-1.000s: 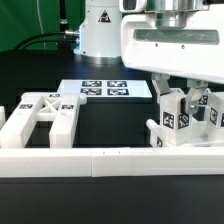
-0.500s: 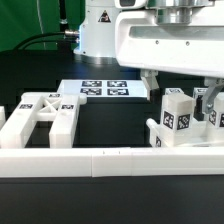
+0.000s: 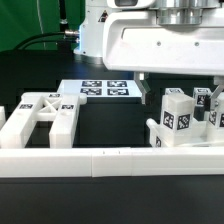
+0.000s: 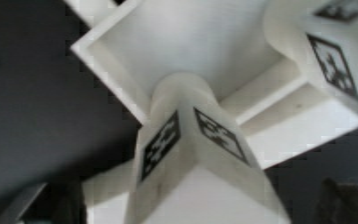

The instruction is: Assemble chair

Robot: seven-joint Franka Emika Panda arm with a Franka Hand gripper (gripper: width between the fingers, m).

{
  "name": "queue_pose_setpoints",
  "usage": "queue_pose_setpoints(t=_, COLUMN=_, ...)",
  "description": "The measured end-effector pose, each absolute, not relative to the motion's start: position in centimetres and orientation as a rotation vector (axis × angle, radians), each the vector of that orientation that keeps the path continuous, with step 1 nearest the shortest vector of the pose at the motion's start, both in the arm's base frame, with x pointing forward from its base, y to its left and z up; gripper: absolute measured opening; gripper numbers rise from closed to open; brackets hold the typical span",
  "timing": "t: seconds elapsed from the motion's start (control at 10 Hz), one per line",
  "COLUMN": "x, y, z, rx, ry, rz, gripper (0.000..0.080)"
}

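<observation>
- While the end effector point(image 4: 185, 204) hangs over the work, its dark fingertips point(image 4: 23, 204) stand far apart. It seems spread wide and grips nothing, though blur leaves this unsure.
- Between them rises a white tagged chair leg point(image 4: 197, 150).
- On the exterior view's right, upright tagged chair legs point(image 3: 178, 112) cluster just behind the long white rail point(image 3: 110, 160).
- The cross-braced frame point(image 3: 40, 115) lies on the black tabletop point(image 3: 110, 125) at the exterior view's left, well apart from them.
- The marker board point(image 3: 105, 90) lies behind.
</observation>
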State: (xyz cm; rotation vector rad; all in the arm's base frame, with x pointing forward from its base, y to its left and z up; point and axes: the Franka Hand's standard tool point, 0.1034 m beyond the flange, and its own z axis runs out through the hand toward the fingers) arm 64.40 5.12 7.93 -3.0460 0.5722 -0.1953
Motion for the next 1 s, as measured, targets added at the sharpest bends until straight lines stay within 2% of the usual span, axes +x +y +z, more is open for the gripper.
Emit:
queue_pose_setpoints(t=0.7, x=64.31, y=4.53, z=7.68, rx=-3.137, ry=-0.289, rz=-0.197, gripper=0.0649)
queue_pose_setpoints(t=0.8, x=64.3, y=4.54, z=7.64, rx=-3.138, ry=-0.265, rz=-0.197, gripper=0.0515)
queue_pose_setpoints(t=0.9, x=64.3, y=4.51, z=7.64, rx=-3.138, ry=-0.264, rz=-0.197, gripper=0.0515)
queue_pose_setpoints(t=1.0, x=64.3, y=4.51, z=7.64, rx=-3.138, ry=-0.256, rz=-0.197, gripper=0.0377)
